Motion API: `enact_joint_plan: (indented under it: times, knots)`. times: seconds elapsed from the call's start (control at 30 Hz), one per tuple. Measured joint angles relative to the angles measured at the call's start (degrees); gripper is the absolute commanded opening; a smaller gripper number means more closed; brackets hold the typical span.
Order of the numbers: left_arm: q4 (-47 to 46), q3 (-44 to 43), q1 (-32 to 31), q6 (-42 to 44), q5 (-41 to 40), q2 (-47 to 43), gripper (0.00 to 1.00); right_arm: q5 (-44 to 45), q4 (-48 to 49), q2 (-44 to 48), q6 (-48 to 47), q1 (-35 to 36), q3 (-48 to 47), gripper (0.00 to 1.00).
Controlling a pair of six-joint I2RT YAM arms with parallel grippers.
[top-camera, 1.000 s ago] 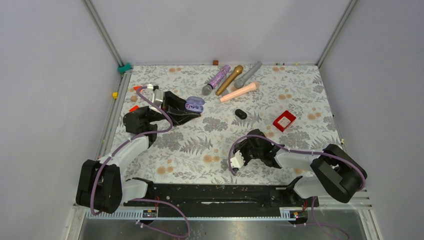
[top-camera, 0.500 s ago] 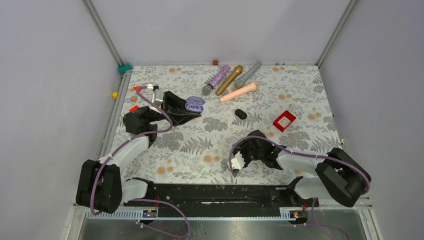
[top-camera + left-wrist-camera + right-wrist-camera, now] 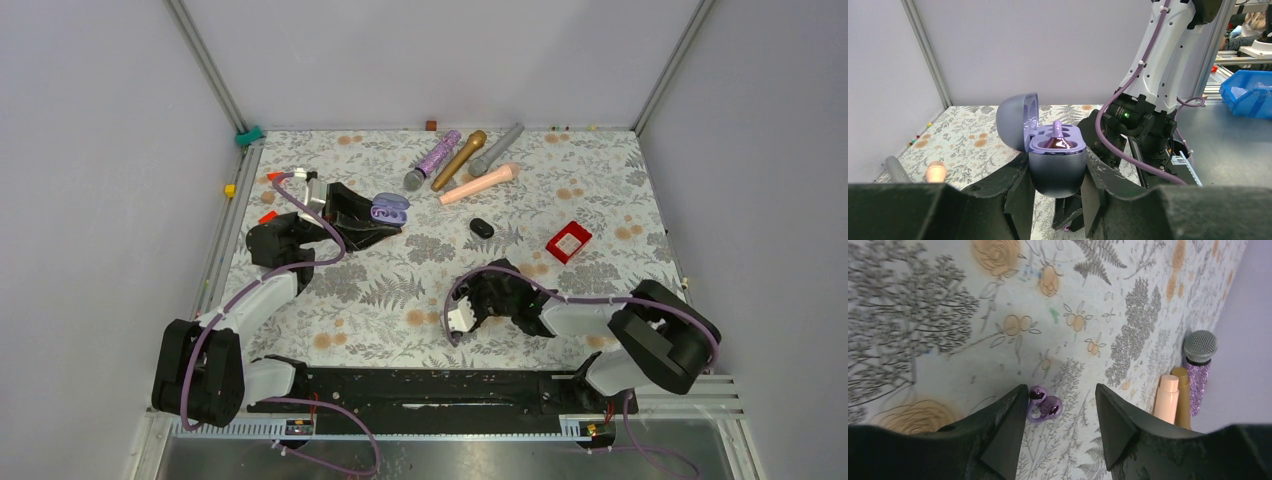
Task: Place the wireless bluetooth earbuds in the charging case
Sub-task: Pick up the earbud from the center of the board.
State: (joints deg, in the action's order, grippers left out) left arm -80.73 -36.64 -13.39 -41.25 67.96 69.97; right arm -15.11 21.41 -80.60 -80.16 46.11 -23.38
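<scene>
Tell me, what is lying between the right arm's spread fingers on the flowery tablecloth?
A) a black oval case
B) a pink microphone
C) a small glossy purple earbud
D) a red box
C: the right wrist view shows a glossy purple earbud lying on the flowery tablecloth between the right arm's fingers, which stand apart and do not clamp it.

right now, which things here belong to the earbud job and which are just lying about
Job: purple case, seated bud, loose bud.
Lying about: purple mic, gold mic, grey mic, pink mic, red box, black case.
</scene>
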Motion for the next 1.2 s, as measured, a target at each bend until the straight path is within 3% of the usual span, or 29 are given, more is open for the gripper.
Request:
enact_joint_plan:
  times: [0.17,0.33,0.57,0.83,0.97,1.13,1.2]
  knots:
    - [0.0,0.0,0.0,0.0,0.0,0.0,0.14,5.0,8.7,-6.1,0.1,0.1,-1.2,0.58]
    - [0.0,0.0,0.0,0.0,0.0,0.0,0.14,10.1,11.3,-10.7,2.4,0.1,-4.4,0.57]
    - [0.0,0.0,0.0,0.0,0.0,0.0,0.14,12.6,1.7,-11.1,12.0,0.1,-10.6,0.59]
    - [0.0,0.0,0.0,0.0,0.0,0.0,0.14,8.3,-9.5,1.2,19.6,0.1,-12.3,0.56]
    - [0.0,0.0,0.0,0.0,0.0,0.0,0.14,8.1,-8.0,2.8,17.9,0.1,-9.6,0.50]
    - [0.0,0.0,0.0,-0.3,0.0,0.0,0.14,8.7,1.4,0.9,11.7,0.2,1.8,0.44]
    - [0.0,0.0,0.0,-0.4,0.0,0.0,0.14,8.8,4.5,-0.5,10.3,0.2,2.1,0.41]
